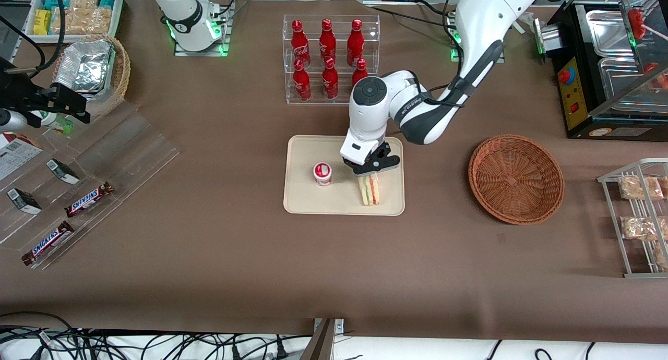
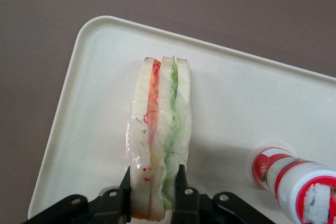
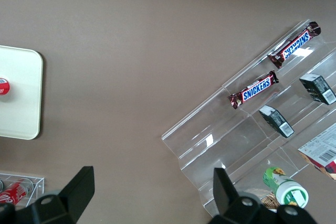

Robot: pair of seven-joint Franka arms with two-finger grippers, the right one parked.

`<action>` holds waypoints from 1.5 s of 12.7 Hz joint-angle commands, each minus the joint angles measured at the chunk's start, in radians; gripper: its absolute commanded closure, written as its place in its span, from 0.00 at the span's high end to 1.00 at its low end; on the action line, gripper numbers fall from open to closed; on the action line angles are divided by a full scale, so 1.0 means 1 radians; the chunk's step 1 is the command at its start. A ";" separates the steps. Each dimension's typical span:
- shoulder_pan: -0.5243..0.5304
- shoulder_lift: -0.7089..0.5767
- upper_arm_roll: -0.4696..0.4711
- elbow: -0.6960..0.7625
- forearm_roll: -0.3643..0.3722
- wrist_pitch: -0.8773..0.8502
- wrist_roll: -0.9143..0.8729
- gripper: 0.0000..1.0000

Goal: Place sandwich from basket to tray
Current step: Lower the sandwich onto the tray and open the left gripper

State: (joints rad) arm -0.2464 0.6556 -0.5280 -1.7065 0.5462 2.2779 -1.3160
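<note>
Snickers bars (image 1: 68,219) sit nearest the camera, toward the parked arm's end of the table, irrelevant here. Yogurt cup (image 1: 322,173) stands mid-tray. Sandwich (image 1: 369,189) is on edge on the tray (image 1: 302,201), near the edge facing the basket (image 1: 515,178), which looks empty. Gripper (image 1: 371,168) is over it, fingers (image 2: 180,182) closed on the bread faces at the end farther from the camera. Looks like the release step: open slowly, lift straight up, or the wrap may drag and the wedge topple.
</note>
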 commanded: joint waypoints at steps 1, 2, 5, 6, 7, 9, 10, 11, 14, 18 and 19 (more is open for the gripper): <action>-0.005 0.001 -0.003 -0.015 0.058 0.008 -0.032 0.32; -0.007 0.001 -0.001 -0.022 0.064 0.008 -0.035 0.32; -0.007 0.002 -0.001 -0.031 0.067 0.009 -0.035 0.33; -0.007 0.002 -0.001 -0.031 0.067 0.009 -0.035 0.39; -0.007 0.002 -0.001 -0.031 0.067 0.009 -0.035 0.45; -0.013 0.002 -0.001 -0.030 0.067 0.009 -0.035 1.00; -0.014 0.002 -0.003 -0.030 0.066 0.008 -0.035 1.00; -0.014 0.001 -0.003 -0.028 0.066 0.008 -0.037 1.00; -0.011 -0.019 -0.006 -0.015 0.052 0.000 -0.037 1.00; -0.001 -0.086 -0.009 -0.012 0.031 -0.020 -0.040 1.00; 0.002 -0.114 -0.009 -0.009 -0.006 -0.046 -0.028 1.00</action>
State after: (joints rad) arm -0.2550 0.6079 -0.5295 -1.7026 0.5765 2.2743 -1.3410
